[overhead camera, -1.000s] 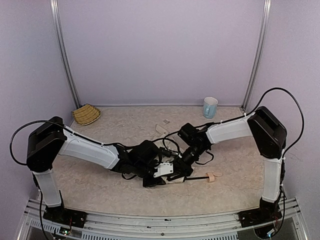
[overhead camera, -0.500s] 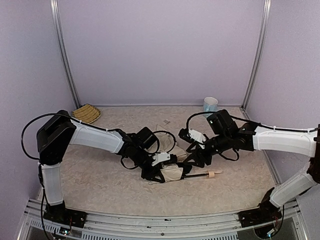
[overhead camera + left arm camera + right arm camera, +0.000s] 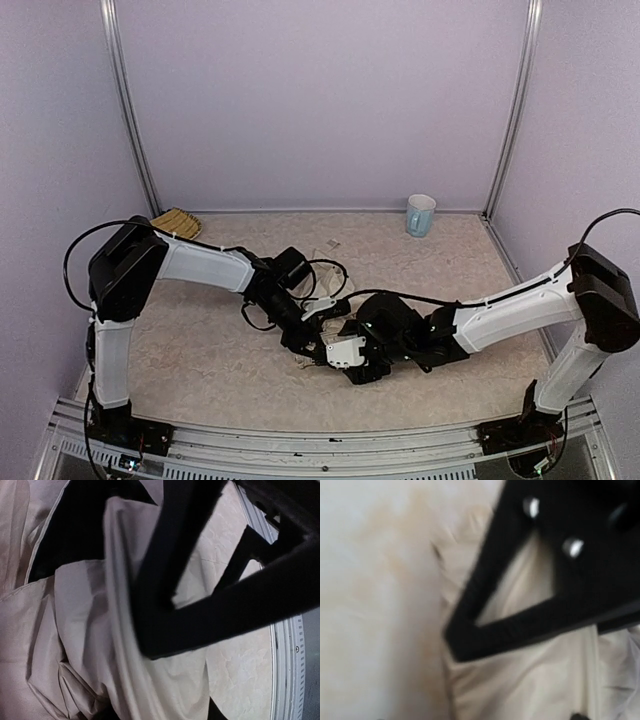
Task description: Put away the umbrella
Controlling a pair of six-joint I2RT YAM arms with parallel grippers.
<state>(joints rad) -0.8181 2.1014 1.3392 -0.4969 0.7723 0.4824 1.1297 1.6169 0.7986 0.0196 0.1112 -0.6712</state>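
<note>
The umbrella (image 3: 75, 630) fills my left wrist view as crinkled cream fabric, with a fold running along the black finger (image 3: 165, 595). My left gripper (image 3: 175, 685) is shut on that bunched fabric at mid-table (image 3: 312, 345). The right gripper (image 3: 350, 362) sits low just to its right, over the same bundle. In the right wrist view the gripper (image 3: 510, 690) stands open, one finger (image 3: 520, 625) lying across the blurred beige canopy (image 3: 530, 680). From above, both grippers hide nearly all of the umbrella, including its shaft and handle.
A woven straw basket (image 3: 175, 222) lies at the back left by the wall. A pale blue mug (image 3: 420, 213) stands at the back right. Small scraps (image 3: 328, 245) lie behind the grippers. Black cables (image 3: 325, 275) loop off the left wrist. The table's metal rail (image 3: 285, 680) runs nearby.
My right arm swung down and in from the right, its jaws opening wider, and now covers the shaft and handle. The left arm stretched forward slightly, still holding the fabric.
</note>
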